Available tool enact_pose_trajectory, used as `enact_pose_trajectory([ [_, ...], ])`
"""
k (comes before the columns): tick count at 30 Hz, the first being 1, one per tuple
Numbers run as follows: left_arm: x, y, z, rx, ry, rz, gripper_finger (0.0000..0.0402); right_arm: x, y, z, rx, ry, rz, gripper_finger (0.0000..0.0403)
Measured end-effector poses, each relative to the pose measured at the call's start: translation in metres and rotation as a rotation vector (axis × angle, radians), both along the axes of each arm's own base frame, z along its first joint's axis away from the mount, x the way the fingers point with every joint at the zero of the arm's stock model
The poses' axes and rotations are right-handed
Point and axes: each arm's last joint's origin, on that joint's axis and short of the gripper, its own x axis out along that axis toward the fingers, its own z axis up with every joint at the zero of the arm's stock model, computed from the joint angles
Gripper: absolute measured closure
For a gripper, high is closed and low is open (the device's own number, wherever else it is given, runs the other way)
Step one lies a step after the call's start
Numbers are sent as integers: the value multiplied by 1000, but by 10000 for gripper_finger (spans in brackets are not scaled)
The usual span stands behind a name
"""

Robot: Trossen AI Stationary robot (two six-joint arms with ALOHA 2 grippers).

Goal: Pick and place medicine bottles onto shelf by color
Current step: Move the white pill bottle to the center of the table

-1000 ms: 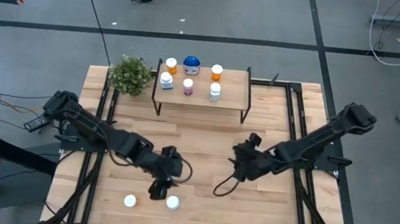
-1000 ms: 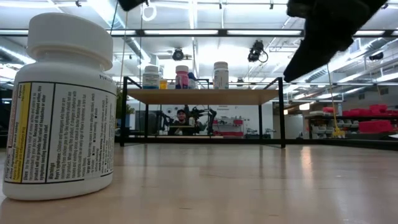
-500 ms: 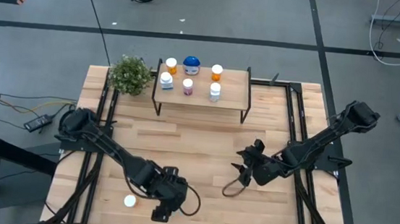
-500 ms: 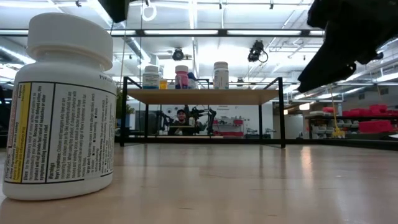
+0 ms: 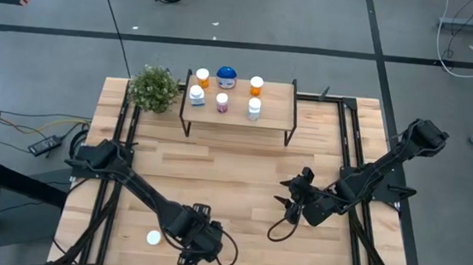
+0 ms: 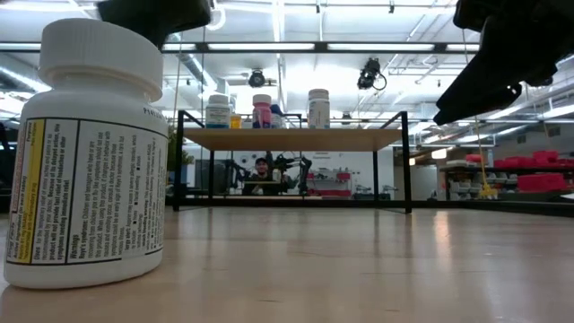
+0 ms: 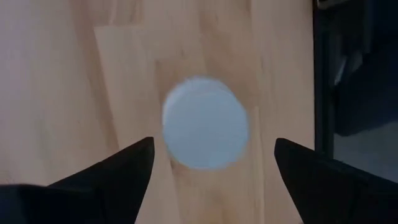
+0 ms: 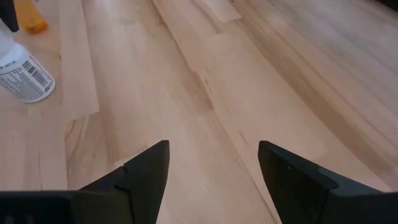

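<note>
My left gripper is open near the table's near edge, pointing down over a white-capped medicine bottle. Its round cap shows between and below the two fingers, which stand on either side without touching it. In the low view a white bottle stands upright on its base, with the gripper just above its cap. A second white-capped bottle stands to its left. My right gripper is open and empty over the table's right middle, and also shows in its wrist view. The shelf at the far edge carries several bottles.
A green potted plant stands left of the shelf. In the right wrist view, a white labelled bottle and something orange show across the bare wood. The shelf's right end is bare. A person sits in the room behind the shelf.
My left gripper has gone toward the table's near edge and now stands over the right-hand bottle, covering it in the high view. My right gripper has drifted a little toward the near and right edges. The bottles have not moved.
</note>
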Motion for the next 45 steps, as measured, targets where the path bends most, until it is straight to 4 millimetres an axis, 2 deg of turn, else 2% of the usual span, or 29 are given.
enact_pose_trajectory([
  [6,6,0,1,13,-76,19,63,0,0,0,-3,2,3,148],
  [17,9,1,-4,20,-66,40,65,-3,4,0,-3,2,23,148],
  [24,13,-5,-26,20,-2,14,93,-3,5,0,-3,1,28,148],
  [34,13,-2,-27,31,16,15,131,-3,5,0,-2,0,29,148],
  [37,18,6,-27,27,18,36,156,-3,5,0,-2,0,29,148],
  [41,31,28,-27,31,13,92,192,-3,5,0,-7,2,33,148],
  [45,48,61,-26,69,-18,137,192,-3,5,0,-7,2,34,148],
])
